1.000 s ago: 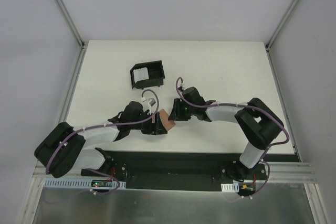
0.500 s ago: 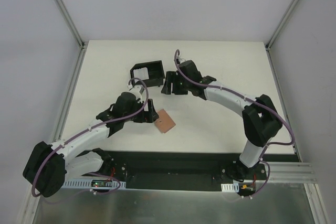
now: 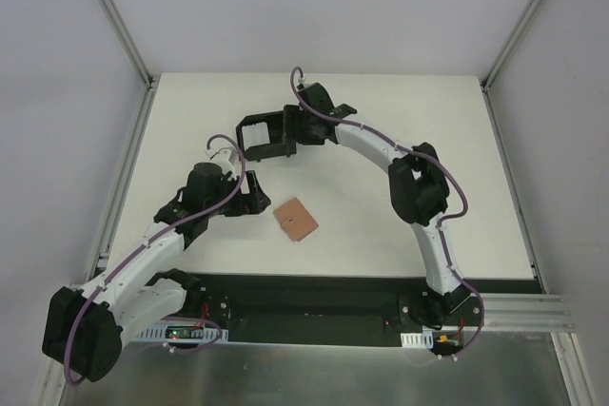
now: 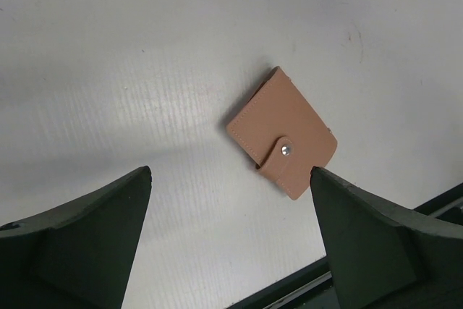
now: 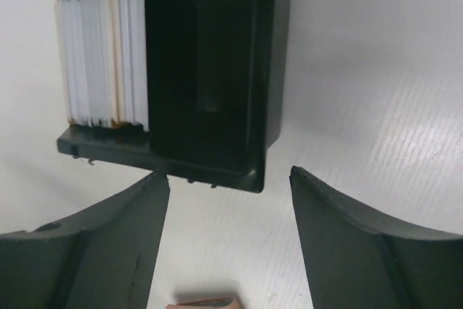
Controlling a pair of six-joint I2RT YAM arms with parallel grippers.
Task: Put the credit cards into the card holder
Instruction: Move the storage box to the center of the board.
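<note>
Card holder [image 3: 296, 220] is lying closed, centre frame; left claw [image 4: 230, 175] is gaping empty near it — right claw [image 5: 228, 174], open, empty, is facing credit cards [image 5: 101, 56] in a black box [image 5: 217, 70].

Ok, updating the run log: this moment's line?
wallet closed, unheld | left gripper open near it | right gripper open at box of cards

Finding: laboratory robot test cell. Grounds: bare white tabletop [image 3: 428, 140] under the left claw [image 3: 249, 197] and right claw [image 3: 289, 127]; plain grey panels [image 3: 57, 92] on aluminium posts [image 3: 114, 16] beyond and beside them; black base plate [image 3: 324, 297] and cabled arm mounts [image 3: 433, 309] behind them.
</note>
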